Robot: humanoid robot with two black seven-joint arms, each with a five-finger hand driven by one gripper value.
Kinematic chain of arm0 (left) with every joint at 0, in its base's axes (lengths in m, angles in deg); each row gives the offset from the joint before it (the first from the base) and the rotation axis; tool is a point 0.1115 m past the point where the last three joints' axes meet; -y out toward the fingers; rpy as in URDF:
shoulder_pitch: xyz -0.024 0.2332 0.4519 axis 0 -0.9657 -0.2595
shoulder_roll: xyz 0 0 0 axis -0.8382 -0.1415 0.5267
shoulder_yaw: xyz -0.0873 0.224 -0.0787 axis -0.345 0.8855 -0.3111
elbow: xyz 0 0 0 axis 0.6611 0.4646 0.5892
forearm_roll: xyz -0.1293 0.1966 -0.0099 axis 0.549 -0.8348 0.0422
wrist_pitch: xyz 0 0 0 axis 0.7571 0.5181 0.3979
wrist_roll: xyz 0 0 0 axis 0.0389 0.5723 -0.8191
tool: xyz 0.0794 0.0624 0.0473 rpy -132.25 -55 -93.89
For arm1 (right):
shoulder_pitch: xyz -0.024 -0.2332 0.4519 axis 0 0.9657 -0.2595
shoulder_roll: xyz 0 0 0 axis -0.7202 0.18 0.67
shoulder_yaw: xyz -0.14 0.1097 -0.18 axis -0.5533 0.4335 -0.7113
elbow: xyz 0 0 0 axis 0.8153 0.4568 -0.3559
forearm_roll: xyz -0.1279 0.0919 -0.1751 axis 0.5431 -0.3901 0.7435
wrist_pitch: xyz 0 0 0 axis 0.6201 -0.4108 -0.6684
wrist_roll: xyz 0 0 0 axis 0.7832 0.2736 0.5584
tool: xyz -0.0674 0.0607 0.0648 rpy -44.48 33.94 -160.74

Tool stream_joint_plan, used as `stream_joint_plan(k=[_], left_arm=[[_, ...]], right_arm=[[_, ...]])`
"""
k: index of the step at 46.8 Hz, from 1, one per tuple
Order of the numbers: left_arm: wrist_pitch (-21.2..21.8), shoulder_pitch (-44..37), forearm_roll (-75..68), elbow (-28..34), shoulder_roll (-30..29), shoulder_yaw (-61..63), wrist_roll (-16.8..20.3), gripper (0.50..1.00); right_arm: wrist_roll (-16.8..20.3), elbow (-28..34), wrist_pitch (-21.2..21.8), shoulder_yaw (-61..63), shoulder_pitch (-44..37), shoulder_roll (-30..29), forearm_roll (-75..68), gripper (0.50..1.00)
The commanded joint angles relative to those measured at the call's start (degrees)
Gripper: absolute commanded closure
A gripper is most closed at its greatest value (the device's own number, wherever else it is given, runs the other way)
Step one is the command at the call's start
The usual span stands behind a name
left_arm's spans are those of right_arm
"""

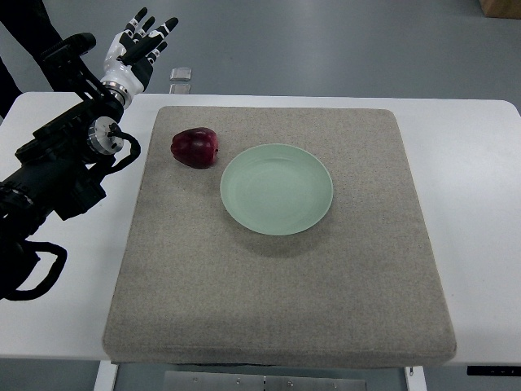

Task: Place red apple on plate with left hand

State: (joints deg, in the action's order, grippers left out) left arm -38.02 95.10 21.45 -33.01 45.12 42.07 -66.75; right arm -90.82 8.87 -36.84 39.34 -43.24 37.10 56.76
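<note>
While the red apple (pixel 194 147) lies on the grey mat (pixel 277 269), just beside the left rim of the pale green plate (pixel 277 189) and apparently not touching it, nothing has yet been grasped; the left hand (pixel 138 46) is held well apart from the fruit, up beyond the far left corner of the mat, with its fingers spread and empty; the right arm is not seen at all. The approach is judged to be the step in hand, and the task is barely begun; the plate is bare.

Several failures can be foreseen from this layout. Because the apple is round and appears glossy, it could be nudged and rolled if the fingers are brought down off-centre; a roll towards the plate might carry it against the rim and shift the dish, whereas a roll outward could carry it towards the edge of the mat and onto the white table (pixel 480 179). Since so little room is left between fruit and plate, the rim could be struck by fingers placed on that side; a loose closure could also let the fruit slip during the lift.
</note>
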Motion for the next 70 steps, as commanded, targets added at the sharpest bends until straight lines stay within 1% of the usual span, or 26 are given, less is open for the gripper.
stream_joint_plan(k=[1, 29, 43, 52, 58, 63, 70], left_arm=[[0.0, -0.1, 0.0, 0.0, 0.0, 0.0, 0.0, 0.508], [-0.4, -0.1, -0.2, 0.0, 0.0, 0.3, 0.0, 0.506], [-0.5, -0.4, -1.8, -0.2, 0.0, 2.6, -0.2, 0.508], [-0.8, 0.3, -9.2, -0.3, 0.1, 6.2, -0.1, 0.51], [-0.9, 0.6, -18.2, -0.4, 0.2, 6.6, -0.1, 0.51], [-0.9, 1.2, -25.6, -2.2, 0.0, 6.6, -0.1, 0.51], [-0.9, 1.6, -32.3, -4.2, -0.2, 6.7, -0.1, 0.51]], right_arm=[[0.0, 0.0, -0.1, 0.0, -0.1, 0.0, 0.0, 0.536], [0.0, 0.0, 0.0, 0.0, 0.0, 0.0, 0.0, 0.536], [0.0, 0.0, 0.0, 0.0, 0.0, 0.0, 0.0, 0.536], [0.0, 0.0, 0.0, 0.0, -0.1, 0.0, 0.0, 0.536], [0.0, 0.0, 0.0, 0.0, 0.0, 0.0, 0.0, 0.536], [0.0, 0.0, 0.0, 0.0, -0.1, 0.0, 0.0, 0.536], [0.0, 0.0, 0.0, 0.0, 0.0, 0.0, 0.0, 0.536]])
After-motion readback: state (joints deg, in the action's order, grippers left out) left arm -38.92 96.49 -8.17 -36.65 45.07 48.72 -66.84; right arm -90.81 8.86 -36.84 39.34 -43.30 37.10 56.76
